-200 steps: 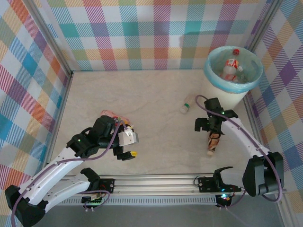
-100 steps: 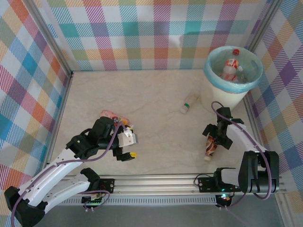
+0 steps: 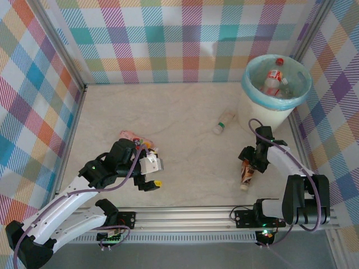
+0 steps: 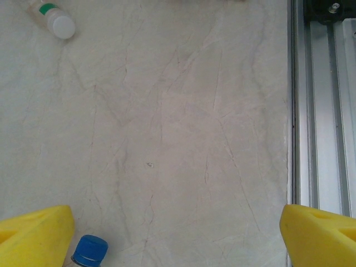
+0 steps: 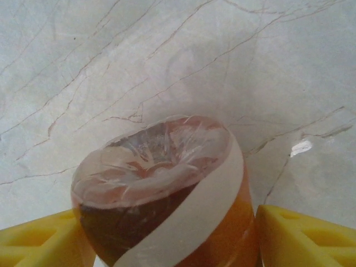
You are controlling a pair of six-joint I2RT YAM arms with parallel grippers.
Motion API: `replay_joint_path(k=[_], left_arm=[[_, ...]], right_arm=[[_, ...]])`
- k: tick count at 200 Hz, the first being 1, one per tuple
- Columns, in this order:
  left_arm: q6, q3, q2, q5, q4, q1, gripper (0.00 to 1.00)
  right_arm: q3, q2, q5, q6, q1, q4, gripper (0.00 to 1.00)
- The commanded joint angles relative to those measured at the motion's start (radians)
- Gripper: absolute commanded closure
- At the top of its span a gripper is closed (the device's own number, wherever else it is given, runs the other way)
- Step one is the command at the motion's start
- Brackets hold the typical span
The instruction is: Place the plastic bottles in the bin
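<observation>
One bottle (image 5: pixel 167 167) inside right gripper (image 5: pixel 169 236), perhaps touching | left gripper (image 4: pixel 178 233) wide open

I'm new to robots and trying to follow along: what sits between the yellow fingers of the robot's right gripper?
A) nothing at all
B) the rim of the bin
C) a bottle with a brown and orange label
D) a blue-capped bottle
C: the right wrist view shows the bottle with a brown and orange label, its base toward the camera, lying between the yellow fingers of the right gripper.
</observation>
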Motion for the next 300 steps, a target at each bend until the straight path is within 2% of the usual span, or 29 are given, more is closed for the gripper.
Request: replay_joint_path(k=[1,32,71,104,130,161,194,223,237,264,300], left_arm=[[-0.020,0.009,-0.003,0.009,0.029,-0.016,0.06],[-0.028,0.019,0.000,0.004,0.029,-0.016,0.06],[-0.072,0.050,0.001,0.013,0.079,-0.016,0.07],[-0.188,0.125,0.040,0.016,0.185,-0.016,0.08],[-0.275,0.219,0.127,0.038,0.259,-0.016,0.09],[-0.334,0.335,0.240,0.047,0.298,-0.016,0.11],[-0.378,0.392,0.316,0.043,0.335,-0.016,0.12],[-0.408,0.397,0.345,0.037,0.357,-0.016,0.12],[-0.413,0.389,0.347,0.033,0.357,-0.017,0.12],[-0.406,0.375,0.346,0.014,0.392,-0.016,0.12],[-0.370,0.370,0.345,-0.006,0.374,-0.016,0.11]], right_arm=[[0.009,0.014,-0.047,-0.039,-0.006,0.005,0.31],[0.023,-0.007,-0.054,-0.072,-0.007,-0.005,0.39],[0.099,-0.134,-0.050,-0.127,0.006,-0.049,0.41],[0.254,-0.270,-0.013,-0.184,0.047,-0.027,0.44],[0.465,-0.277,0.060,-0.273,0.068,0.012,0.45],[0.708,-0.209,0.167,-0.419,0.067,0.109,0.44],[0.857,-0.090,0.271,-0.581,0.067,0.270,0.43],[0.937,0.020,0.303,-0.568,0.073,0.369,0.44],[0.994,0.075,0.358,-0.556,0.104,0.384,0.44],[1.065,0.189,0.492,-0.688,0.180,0.487,0.44],[1.091,0.314,0.543,-0.768,0.194,0.589,0.40]])
